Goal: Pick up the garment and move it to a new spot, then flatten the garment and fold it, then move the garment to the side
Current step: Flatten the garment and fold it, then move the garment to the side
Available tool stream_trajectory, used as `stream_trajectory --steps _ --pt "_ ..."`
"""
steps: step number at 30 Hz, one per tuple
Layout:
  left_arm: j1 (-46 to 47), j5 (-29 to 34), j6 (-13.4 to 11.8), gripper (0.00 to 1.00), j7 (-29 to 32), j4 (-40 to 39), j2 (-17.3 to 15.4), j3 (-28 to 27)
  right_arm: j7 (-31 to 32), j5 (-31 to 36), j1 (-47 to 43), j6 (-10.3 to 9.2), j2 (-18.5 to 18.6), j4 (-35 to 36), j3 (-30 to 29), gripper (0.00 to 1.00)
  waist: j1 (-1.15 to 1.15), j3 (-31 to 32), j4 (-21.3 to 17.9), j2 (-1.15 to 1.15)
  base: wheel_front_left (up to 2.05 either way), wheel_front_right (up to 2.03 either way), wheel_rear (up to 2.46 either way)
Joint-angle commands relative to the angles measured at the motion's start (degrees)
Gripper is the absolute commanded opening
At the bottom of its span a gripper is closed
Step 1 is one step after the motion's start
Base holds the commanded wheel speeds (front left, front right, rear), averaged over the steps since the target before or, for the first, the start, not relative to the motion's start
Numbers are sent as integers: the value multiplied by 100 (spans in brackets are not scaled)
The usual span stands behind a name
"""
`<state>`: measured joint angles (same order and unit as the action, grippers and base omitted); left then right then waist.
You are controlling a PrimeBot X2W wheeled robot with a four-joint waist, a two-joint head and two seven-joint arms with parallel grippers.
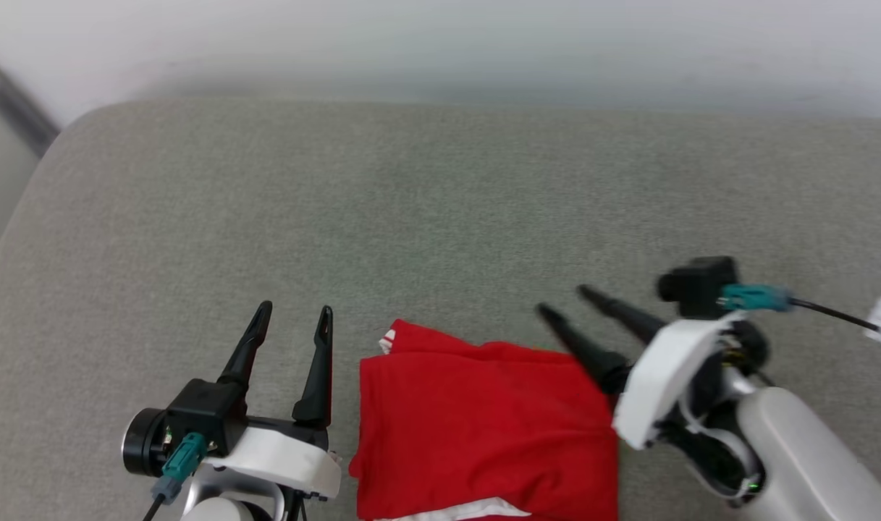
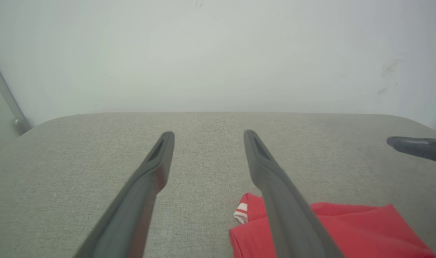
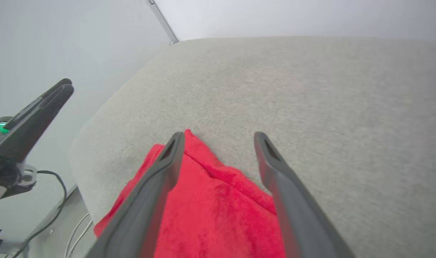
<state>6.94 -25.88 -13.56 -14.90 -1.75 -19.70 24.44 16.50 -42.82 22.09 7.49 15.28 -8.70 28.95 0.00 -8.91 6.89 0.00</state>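
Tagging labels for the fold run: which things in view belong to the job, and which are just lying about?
Job:
red garment, folded
left gripper, jaws open
right gripper, jaws open above the garment's corner

Just about:
grey fabric cushion
white wall
metal bar at the far left

1. I'm seeing the garment (image 1: 483,427) lying folded into a rough rectangle, with plain red cloth facing up.
2. It is resting flat on the grey fabric surface (image 1: 440,202), close to the near edge and around the middle of my head view.
3. A red-and-white striped trim (image 1: 388,339) is peeking out at its far left corner.
4. A white strip (image 1: 454,512) is showing along its near edge.
5. A soft fold ridge is running along its far edge, with the top layer lying slightly rumpled.
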Motion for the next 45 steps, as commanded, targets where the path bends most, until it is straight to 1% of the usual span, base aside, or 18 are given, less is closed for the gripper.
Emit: stream_trajectory --steps 1,4,6,8,11,15,19,20,28,39,43,45 --pt "-82 27 -26 100 -39 -36 -7 -37 -246 387 -176 0 92 -43 -231 100 0 117 -155 0 0 0 0" --pt "-153 34 -65 100 -39 -54 -47 -94 -674 1090 -454 0 106 -52 -909 100 0 216 -301 0 0 0 0" --pt "-218 26 -103 100 -39 -47 -65 -135 -920 1540 -689 0 40 49 -1444 100 0 298 -389 0 0 0 0" --pt "-264 15 -132 100 -39 -56 -85 -190 -1121 1933 -931 0 -74 239 -1931 100 0 376 -464 0 0 0 0" --pt "-353 30 -183 100 -39 -65 -116 -286 -1351 2438 -1297 0 -295 669 -2511 100 0 490 -550 0 0 0 0" --pt "-491 61 -223 100 -40 -59 -176 -393 -1493 2892 -1724 -1 -601 1256 -2825 100 0 657 -623 0 0 0 0" --pt "-662 105 -260 100 -39 -46 -219 -423 -1381 3137 -2187 -1 -863 1683 -2884 100 0 852 -619 0 0 0 0" --pt "-800 92 -257 100 -34 -22 -233 -433 -1285 3228 -2502 -1 -1006 1925 -2878 100 0 954 -596 0 0 0 0" --pt "-981 111 -174 100 -35 51 -184 -456 -1141 3273 -2997 -1 -1186 2244 -3036 100 0 1060 -553 0 0 0 0" --pt "-880 159 -66 100 -35 128 -81 -556 -936 3198 -3018 -1 -1238 2420 -3135 100 0 990 -542 0 0 0 0" --pt "-732 242 23 100 -35 49 29 -639 -589 2586 -3052 -1 -1241 2270 -3405 100 0 784 -463 0 0 0 0" --pt "-668 297 51 100 -35 16 106 -684 -325 2039 -3046 0 -1241 2118 -3607 100 0 670 -385 0 0 0 0"
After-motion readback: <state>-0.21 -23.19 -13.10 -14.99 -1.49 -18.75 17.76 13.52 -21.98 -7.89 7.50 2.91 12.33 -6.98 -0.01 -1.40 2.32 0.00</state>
